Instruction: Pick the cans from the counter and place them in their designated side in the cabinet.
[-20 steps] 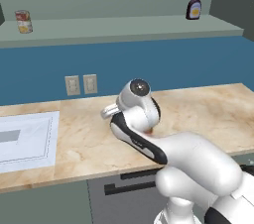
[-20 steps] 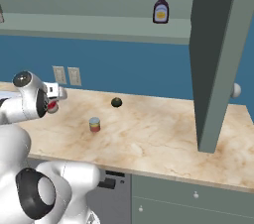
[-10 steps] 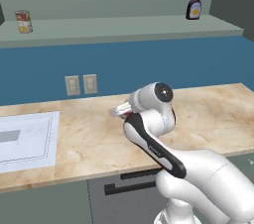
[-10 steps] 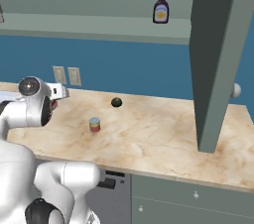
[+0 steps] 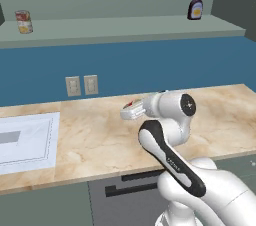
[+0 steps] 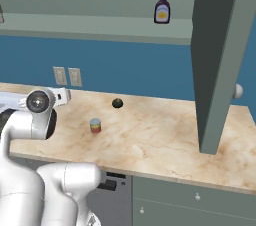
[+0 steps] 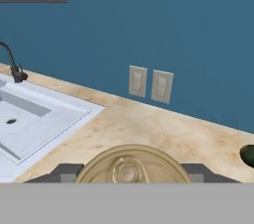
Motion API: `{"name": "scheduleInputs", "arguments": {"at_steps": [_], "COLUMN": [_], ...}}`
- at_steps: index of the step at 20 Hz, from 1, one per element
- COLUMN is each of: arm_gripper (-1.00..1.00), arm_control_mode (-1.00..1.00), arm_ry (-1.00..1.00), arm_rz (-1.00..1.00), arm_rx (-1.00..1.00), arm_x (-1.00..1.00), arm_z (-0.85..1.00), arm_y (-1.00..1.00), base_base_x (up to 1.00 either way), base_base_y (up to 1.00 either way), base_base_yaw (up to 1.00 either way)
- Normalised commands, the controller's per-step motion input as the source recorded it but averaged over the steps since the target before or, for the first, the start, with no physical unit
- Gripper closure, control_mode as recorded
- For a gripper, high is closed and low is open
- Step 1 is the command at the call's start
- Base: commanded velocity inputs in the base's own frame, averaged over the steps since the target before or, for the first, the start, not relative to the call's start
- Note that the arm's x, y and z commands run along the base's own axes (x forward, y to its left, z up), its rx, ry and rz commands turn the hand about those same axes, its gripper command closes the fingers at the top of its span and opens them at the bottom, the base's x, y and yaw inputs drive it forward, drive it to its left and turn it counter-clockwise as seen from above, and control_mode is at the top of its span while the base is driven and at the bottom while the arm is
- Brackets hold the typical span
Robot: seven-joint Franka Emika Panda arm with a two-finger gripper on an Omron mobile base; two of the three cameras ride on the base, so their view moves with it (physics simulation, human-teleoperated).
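My gripper (image 7: pixel 131 173) is shut on a can (image 7: pixel 131 166); its round metal top sits between the two dark fingertips (image 7: pixel 64 171). In the left base view the gripper (image 5: pixel 126 113) hangs over the middle of the counter (image 5: pixel 95 140), and a bit of the can's red label (image 5: pixel 131 104) shows. A second, shorter can (image 6: pixel 95 126) stands alone on the counter (image 6: pixel 150 140), to the right of the gripper (image 6: pixel 62 95). Above runs the cabinet ledge (image 5: pixel 125 27), with a yellow-and-red can (image 5: pixel 22 21) on its left half and a dark sauce bottle (image 5: pixel 195 5) on its right half.
A white sink (image 7: pixel 34 119) with a dark faucet (image 7: pixel 12 64) lies left of the hand. Wall outlets (image 7: pixel 149 84) are straight ahead. A dark green lump (image 6: pixel 117 103) sits near the back wall. An open cabinet door (image 6: pixel 220 55) hangs over the counter's right part.
The arm has swung to the right along the counter with the can still in its grip. The short can and the green lump have not moved.
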Motion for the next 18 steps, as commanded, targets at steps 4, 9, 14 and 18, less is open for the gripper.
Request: {"name": "scheduleInputs", "arguments": {"at_steps": [4, 9, 14, 18], "arm_gripper": [1.00, 1.00, 1.00, 1.00], "arm_control_mode": [-1.00, -1.00, -1.00, -1.00], "arm_ry": [0.00, 0.10, 0.16, 0.13], "arm_rz": [0.02, 0.00, 0.00, 0.01], "arm_rx": [0.02, 0.00, 0.00, 0.00], "arm_x": [-0.30, -0.31, -0.27, -0.25], "arm_z": [0.39, 0.45, 0.42, 0.31], "arm_y": [-0.09, -0.04, -0.03, -0.01], "base_base_x": [0.00, 0.00, 0.00, 0.00], "base_base_y": [0.00, 0.00, 0.00, 0.00], "base_base_yaw": [0.00, 0.00, 0.00, 0.00]}}
